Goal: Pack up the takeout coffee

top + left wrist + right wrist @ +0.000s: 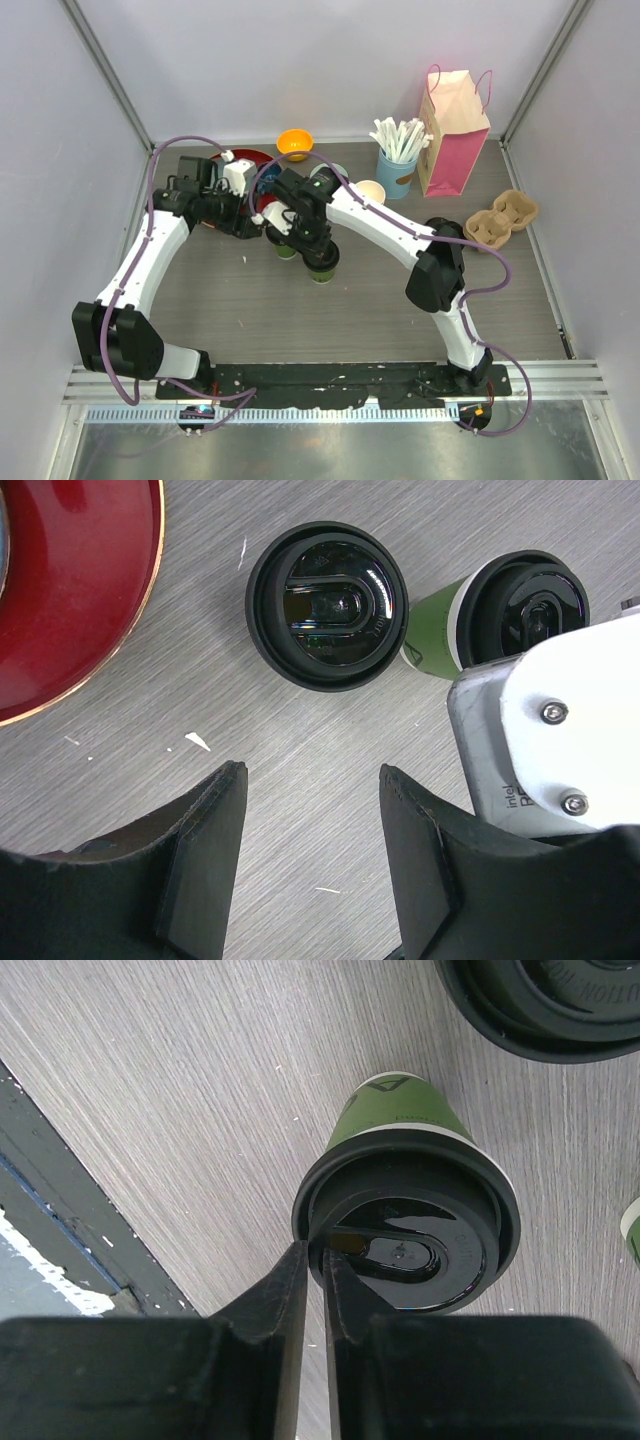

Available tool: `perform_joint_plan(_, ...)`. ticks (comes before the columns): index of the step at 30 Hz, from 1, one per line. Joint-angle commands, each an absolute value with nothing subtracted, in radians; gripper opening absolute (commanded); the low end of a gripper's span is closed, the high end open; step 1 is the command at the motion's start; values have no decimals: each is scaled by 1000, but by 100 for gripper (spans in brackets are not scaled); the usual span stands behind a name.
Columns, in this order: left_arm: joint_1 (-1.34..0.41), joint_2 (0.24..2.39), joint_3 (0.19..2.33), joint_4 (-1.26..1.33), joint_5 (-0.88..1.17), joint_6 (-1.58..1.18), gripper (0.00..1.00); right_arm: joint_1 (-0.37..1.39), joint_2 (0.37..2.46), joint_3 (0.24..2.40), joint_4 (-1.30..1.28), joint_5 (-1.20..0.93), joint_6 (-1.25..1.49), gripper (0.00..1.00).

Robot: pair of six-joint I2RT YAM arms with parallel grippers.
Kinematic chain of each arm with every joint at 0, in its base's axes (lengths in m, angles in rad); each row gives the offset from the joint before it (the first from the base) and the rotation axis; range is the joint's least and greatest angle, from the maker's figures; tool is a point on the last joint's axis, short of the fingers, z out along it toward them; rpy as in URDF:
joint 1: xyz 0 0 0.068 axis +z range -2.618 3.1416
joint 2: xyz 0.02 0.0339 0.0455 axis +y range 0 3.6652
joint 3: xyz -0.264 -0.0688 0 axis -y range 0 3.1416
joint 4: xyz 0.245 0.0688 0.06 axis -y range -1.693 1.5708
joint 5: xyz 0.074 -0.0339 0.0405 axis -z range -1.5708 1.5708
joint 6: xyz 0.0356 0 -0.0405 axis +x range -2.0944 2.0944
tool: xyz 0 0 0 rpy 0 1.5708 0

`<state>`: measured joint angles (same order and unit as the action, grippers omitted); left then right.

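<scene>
Two green paper cups with black lids stand side by side mid-table. My right gripper [311,250] is over the nearer cup [323,266]. In the right wrist view the gripper [313,1252] is shut on the rim of that cup's lid [410,1235], one finger outside and one inside. The other cup's lid [560,1000] shows at the top right. In the left wrist view my left gripper [312,775] is open and empty, just short of the other cup [327,605]. The pinched cup [520,610] is to its right. The left gripper [258,218] is beside this cup [286,249].
A pink paper bag [452,135] stands at the back right, with a light-blue cup of white sticks [397,165] beside it. A cardboard cup carrier [500,218] lies at the right. A red plate [70,580] and an orange bowl [294,143] sit at the back left.
</scene>
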<state>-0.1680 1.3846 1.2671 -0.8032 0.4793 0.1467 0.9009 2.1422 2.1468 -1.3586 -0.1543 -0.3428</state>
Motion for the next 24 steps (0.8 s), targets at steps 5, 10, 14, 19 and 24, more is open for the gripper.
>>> perform_joint_plan(5,-173,1361,1267,-788,545,152,59,897,2128,2197,-1451,-127,-318,31)
perform_joint_plan(10,-173,1362,1270,-792,551,147,59,897,2106,2241,-1440,-146,-314,35)
perform_joint_plan(14,-173,1358,1278,-798,567,138,59,897,2080,2286,-1425,-170,-308,45)
perform_joint_plan(19,-198,1351,1302,-833,617,111,51,894,1987,2280,-1327,-160,-264,48)
perform_joint_plan(24,-310,1379,1272,-859,631,97,44,812,1744,1895,-962,-155,-59,54)
